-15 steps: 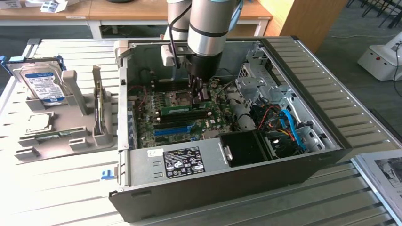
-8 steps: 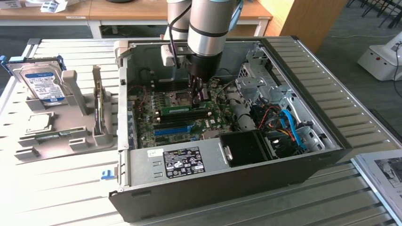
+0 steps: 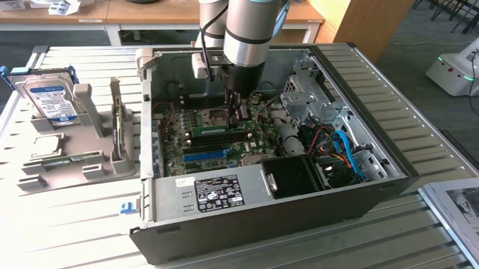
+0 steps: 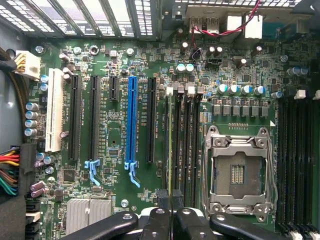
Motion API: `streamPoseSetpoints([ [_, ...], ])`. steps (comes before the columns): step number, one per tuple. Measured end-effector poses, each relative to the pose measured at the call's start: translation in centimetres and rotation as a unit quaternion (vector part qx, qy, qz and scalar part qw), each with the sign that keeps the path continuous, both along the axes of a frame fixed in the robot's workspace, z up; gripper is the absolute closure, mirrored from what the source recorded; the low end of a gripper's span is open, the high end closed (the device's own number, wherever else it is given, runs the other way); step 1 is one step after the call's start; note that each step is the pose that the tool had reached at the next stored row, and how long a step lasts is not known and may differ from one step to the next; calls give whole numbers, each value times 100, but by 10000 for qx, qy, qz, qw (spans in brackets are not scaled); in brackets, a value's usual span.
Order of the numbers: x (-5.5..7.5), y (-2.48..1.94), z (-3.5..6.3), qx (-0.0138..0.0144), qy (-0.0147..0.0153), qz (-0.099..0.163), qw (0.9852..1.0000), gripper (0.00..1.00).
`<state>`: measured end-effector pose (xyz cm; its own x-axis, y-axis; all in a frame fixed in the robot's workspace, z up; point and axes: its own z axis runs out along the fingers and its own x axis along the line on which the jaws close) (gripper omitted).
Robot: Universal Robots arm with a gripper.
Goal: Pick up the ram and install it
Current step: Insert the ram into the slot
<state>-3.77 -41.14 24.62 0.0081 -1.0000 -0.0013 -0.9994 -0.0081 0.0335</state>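
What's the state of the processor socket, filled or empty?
Empty. The socket shows bare contacts in its middle, with no chip or cooler sitting on it.

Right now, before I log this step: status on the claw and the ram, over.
Claw shut on the ram. Ram edge-on at the black memory slots beside the empty CPU socket; seating unclear. Nothing seen in the way.

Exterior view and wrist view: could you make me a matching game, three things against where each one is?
1. Silver hard drive with blue-white label
2. Long blue plastic slot
3. Thin green ram stick

A. Between black slots on the green motherboard
B. At the gripper's fingertips
C. Standing in the grey rack outside the black case

Pairs: 1-C, 2-A, 3-B.
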Motion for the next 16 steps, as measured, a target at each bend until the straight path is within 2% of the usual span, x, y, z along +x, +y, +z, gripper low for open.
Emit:
streamPoseSetpoints([
  [6, 0, 0, -14, 4, -25, 0, 10000, 89],
  [16, -5, 0, -39, 6, -35, 0, 10000, 89],
])
